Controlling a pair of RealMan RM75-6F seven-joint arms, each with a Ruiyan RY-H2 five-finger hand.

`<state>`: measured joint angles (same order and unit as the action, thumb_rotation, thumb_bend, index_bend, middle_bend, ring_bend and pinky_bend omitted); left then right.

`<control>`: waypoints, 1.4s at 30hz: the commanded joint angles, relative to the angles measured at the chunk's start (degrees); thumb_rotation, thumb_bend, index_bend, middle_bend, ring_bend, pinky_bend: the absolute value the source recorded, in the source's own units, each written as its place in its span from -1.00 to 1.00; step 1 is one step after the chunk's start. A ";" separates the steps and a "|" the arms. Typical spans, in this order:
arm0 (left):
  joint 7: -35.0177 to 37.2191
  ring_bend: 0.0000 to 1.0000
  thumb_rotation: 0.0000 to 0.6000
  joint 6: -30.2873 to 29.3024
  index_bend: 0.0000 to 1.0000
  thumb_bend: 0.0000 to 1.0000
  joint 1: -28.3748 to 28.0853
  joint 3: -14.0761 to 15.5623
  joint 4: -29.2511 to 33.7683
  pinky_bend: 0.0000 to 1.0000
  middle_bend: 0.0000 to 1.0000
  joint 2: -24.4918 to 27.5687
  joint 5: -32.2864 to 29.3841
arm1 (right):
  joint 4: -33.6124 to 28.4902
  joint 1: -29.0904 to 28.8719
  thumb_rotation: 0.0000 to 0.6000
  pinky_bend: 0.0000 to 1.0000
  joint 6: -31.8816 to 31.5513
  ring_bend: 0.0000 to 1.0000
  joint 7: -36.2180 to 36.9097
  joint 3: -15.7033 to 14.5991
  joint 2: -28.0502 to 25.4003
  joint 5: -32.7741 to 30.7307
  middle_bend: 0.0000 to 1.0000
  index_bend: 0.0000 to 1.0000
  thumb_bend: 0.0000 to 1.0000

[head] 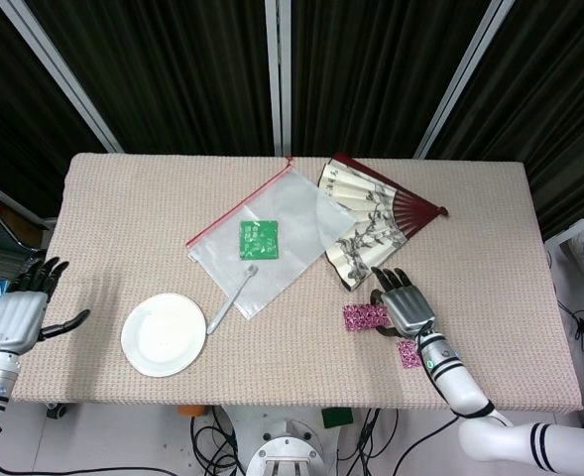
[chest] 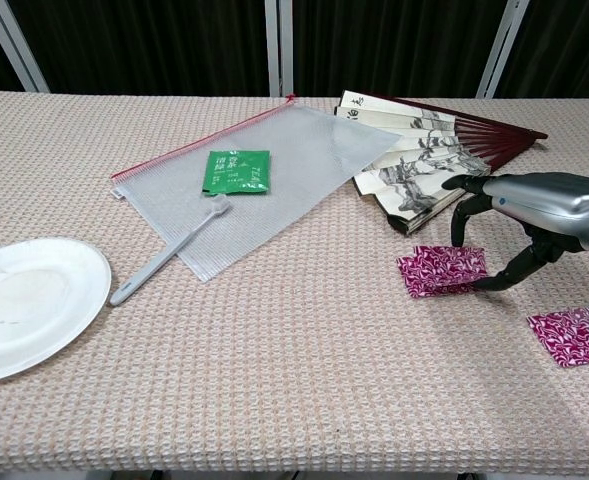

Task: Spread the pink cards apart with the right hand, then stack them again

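**Right hand sets a card on another**

The right hand (chest: 519, 215) pinches a pink patterned card (chest: 452, 262) lying overlapped on a second pink card (chest: 426, 276), near the painted folding fan (chest: 419, 165). A third pink card (chest: 574, 335) lies apart, right. The left hand (head: 19, 315) hovers, fingers spread, off the desk (head: 103, 208).

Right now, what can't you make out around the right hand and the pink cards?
- Right hand: chest view leaves unclear whether its fingers pinch the top card or have let go; in head view the hand covers the contact.
- Pink card stack: how many cards lie there is unclear; edges overlap.
- Lone pink card: half hidden by the right forearm in head view.
- Left hand: outside the chest view.
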<state>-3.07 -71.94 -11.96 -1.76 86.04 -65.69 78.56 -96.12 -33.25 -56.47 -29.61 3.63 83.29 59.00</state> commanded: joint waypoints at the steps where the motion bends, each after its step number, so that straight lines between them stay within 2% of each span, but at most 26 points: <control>1: 0.03 -1.00 -1.00 -0.17 -1.00 -0.90 0.03 -0.03 -0.03 -0.70 -1.00 0.02 0.10 | -0.16 -0.19 1.00 -1.00 -0.07 -1.00 -0.36 -0.01 0.21 -0.60 -0.96 -0.08 0.07; 14: 0.67 -1.00 -1.00 -0.10 -1.00 -0.90 0.03 -0.10 -0.42 -0.70 -1.00 0.14 0.19 | -0.19 -1.55 1.00 -1.00 -0.12 -1.00 -1.90 0.00 1.07 -3.01 -0.96 -0.10 0.07; 25: 1.06 -1.00 -1.00 -0.22 -1.00 -0.90 0.20 -0.02 -0.57 -0.70 -1.00 0.30 0.30 | -0.44 -2.07 1.00 -1.00 -0.72 -1.00 -2.98 -0.48 1.24 -4.27 -0.99 -0.25 -0.01; 34: 1.20 -1.00 -1.00 -0.30 -1.00 -0.90 0.29 -0.01 -0.70 -0.70 -1.00 0.27 0.36 | -0.88 -2.49 1.00 -1.00 -0.86 -1.00 -3.40 -0.82 1.14 -5.06 -0.99 -0.30 -0.04; 42: 1.11 -1.00 -1.00 -0.37 -1.00 -0.90 0.33 0.01 -0.57 -0.70 -1.00 0.39 0.45 | -4.77 -0.82 1.00 -1.00 -3.96 -1.00 -2.12 -2.07 -2.13 -1.10 -0.99 -0.30 -0.05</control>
<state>-1.95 -72.32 -11.62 -1.76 85.47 -65.30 79.01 -99.72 -34.73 -59.41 -32.06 2.09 82.29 56.76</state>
